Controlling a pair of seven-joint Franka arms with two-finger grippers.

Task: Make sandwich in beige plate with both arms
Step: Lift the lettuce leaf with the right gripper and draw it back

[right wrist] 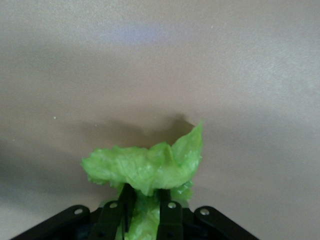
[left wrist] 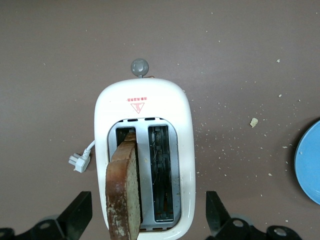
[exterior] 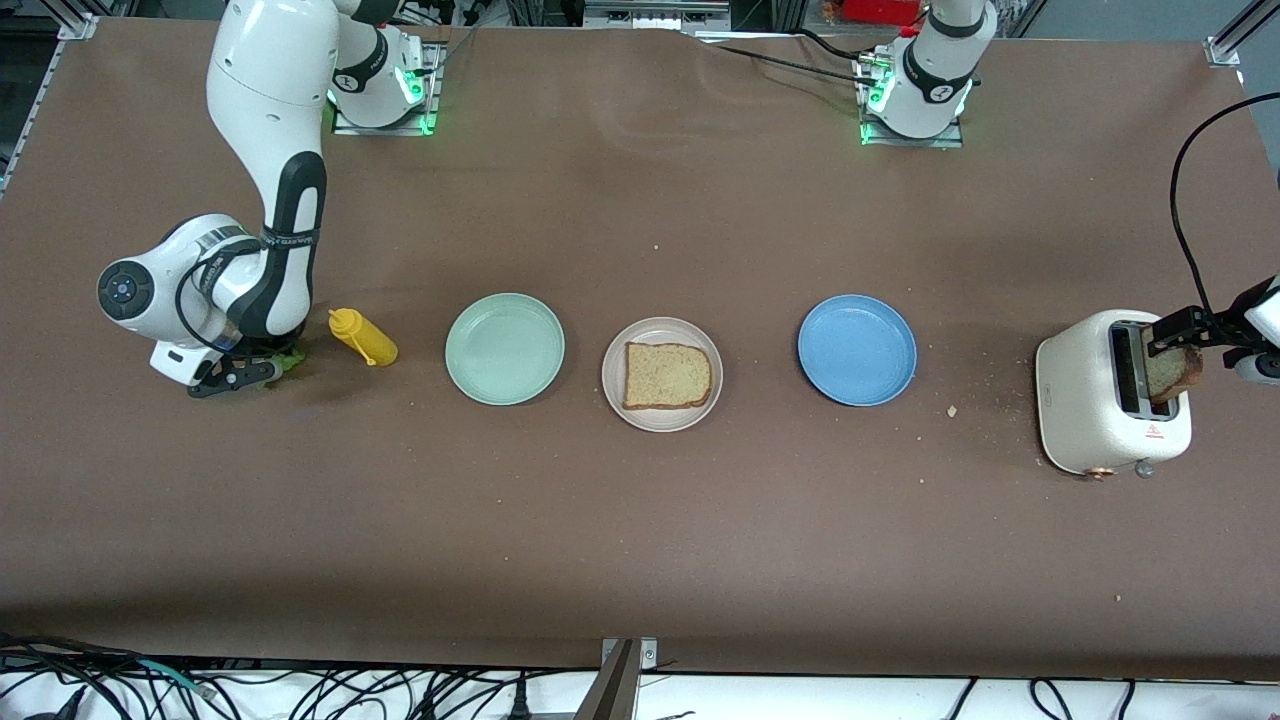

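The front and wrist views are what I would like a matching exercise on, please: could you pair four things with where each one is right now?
Things:
1. lettuce leaf
2. bread slice
3. toast slice
4. mustard bottle

Places:
A. lying on the table between the right arm and the mint green plate
B. standing in a slot of the toaster, under the open left gripper
C. pinched between the fingers of the right gripper
D. flat on the beige plate

Pairs: 1-C, 2-D, 3-B, 4-A
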